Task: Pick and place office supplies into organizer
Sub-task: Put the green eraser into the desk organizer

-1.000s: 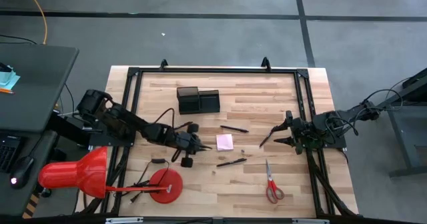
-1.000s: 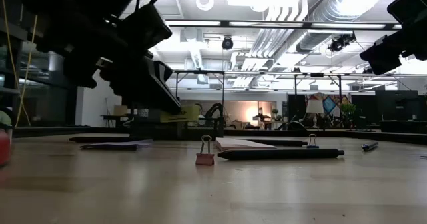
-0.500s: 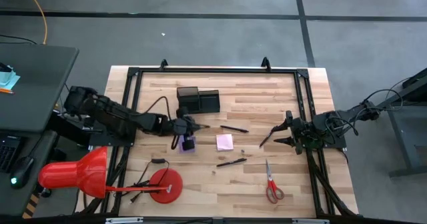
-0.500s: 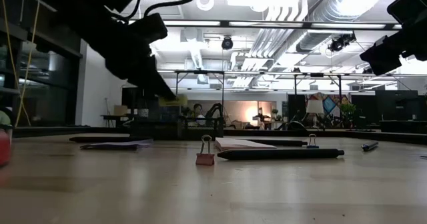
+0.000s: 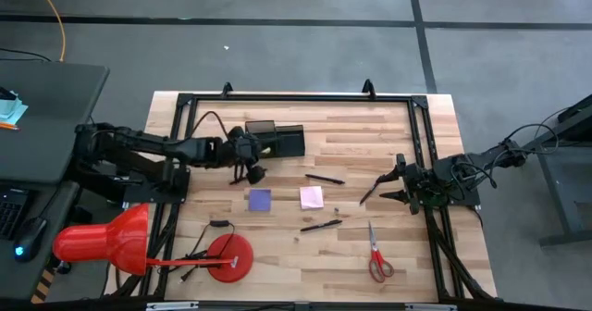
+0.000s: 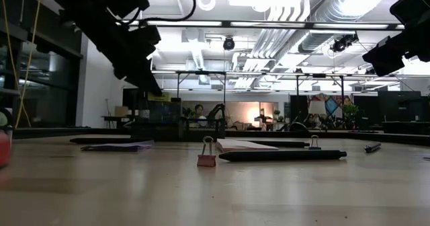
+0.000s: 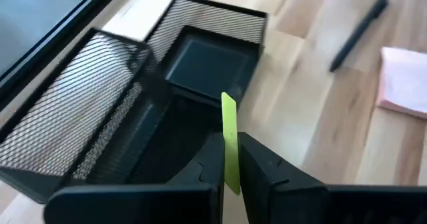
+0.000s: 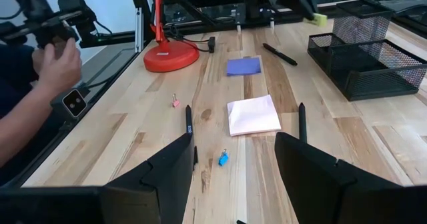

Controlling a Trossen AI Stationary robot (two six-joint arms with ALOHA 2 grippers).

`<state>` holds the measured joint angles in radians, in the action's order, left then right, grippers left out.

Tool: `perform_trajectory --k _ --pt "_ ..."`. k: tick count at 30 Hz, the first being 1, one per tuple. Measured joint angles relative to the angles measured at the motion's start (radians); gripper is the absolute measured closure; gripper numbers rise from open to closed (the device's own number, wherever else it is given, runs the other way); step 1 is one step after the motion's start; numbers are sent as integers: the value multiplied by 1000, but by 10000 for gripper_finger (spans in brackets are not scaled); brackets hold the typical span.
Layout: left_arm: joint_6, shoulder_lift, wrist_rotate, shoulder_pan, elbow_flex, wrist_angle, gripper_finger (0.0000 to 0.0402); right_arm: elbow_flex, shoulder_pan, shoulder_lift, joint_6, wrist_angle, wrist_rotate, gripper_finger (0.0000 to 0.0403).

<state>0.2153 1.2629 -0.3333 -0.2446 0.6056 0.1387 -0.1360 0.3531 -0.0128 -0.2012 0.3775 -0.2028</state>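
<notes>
Holding a thin yellow sticky pad (image 7: 229, 141) upright between its closed fingers, the left gripper (image 5: 262, 150) hangs over the black mesh organizer (image 5: 276, 139) (just above the open compartment). The purple sticky-note pad (image 5: 260, 199) and the pink sticky-note pad (image 5: 312, 196) lie side by side on the wooden table (image 5: 398, 255), with two black pens (image 5: 325, 179) near them. The red-handled scissors (image 5: 377, 256) lie near the front edge. The right gripper (image 5: 389, 190) waits with fingers spread apart, holding nothing.

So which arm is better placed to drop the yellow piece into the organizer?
Left. The left gripper grips the yellow piece directly over the organizer; the right gripper sits far across the table, empty.
</notes>
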Motion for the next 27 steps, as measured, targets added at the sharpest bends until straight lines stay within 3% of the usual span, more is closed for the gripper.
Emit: perform_trajectory --k 9,27 --pt "21 12 136 -169 0 21 385 0 0 0 0 0 0 196" --pt "-5 12 121 -174 0 36 376 0 0 0 0 0 0 196"
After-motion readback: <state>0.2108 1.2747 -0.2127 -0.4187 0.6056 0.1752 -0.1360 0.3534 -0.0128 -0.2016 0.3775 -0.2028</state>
